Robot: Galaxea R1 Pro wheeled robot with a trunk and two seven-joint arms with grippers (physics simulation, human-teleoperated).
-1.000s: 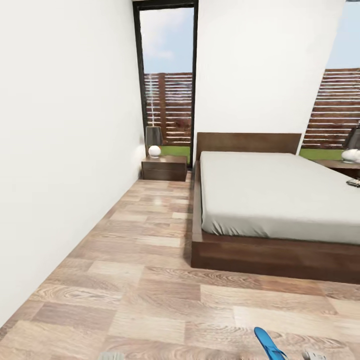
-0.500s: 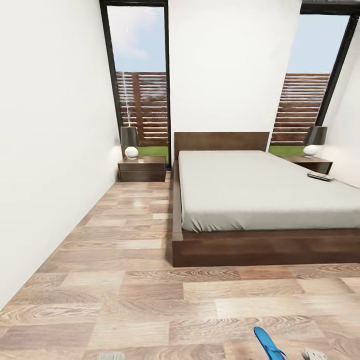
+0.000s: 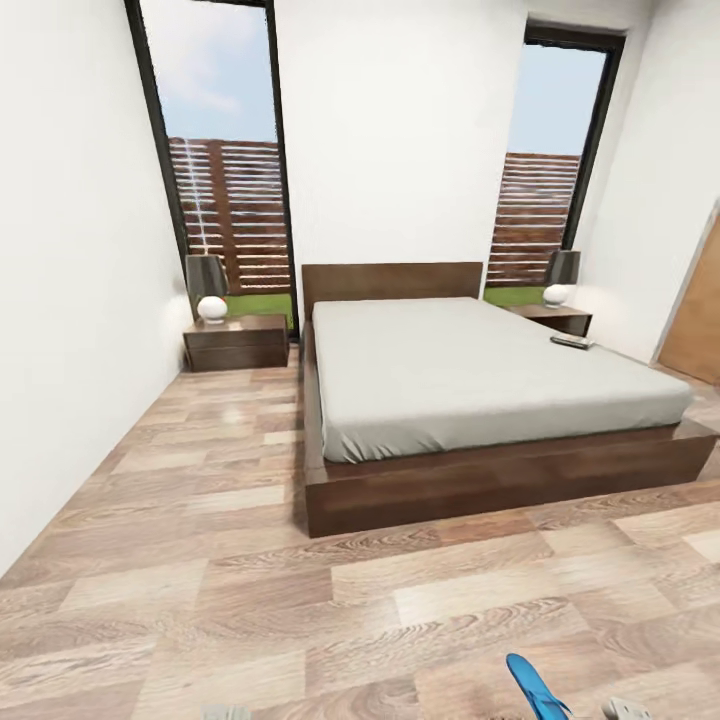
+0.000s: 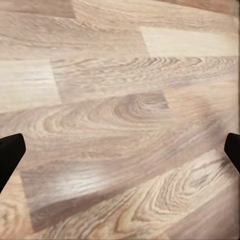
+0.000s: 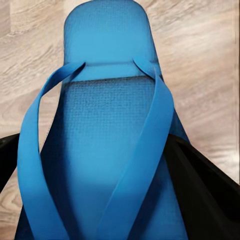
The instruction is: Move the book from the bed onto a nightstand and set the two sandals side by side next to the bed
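Our right gripper (image 5: 107,210) is clamped on one blue sandal (image 5: 107,125), well short of the bed (image 3: 450,370). Our left gripper (image 4: 120,150) hangs over bare floor (image 4: 120,75), fingers apart. The book (image 3: 572,342) lies on the bed's mattress edge nearest the far nightstand (image 3: 555,318).

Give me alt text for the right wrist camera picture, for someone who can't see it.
A bright blue sandal seen close up, held between the right gripper's dark fingers, its two straps spreading apart from one point. Behind it lies the wood-plank floor.
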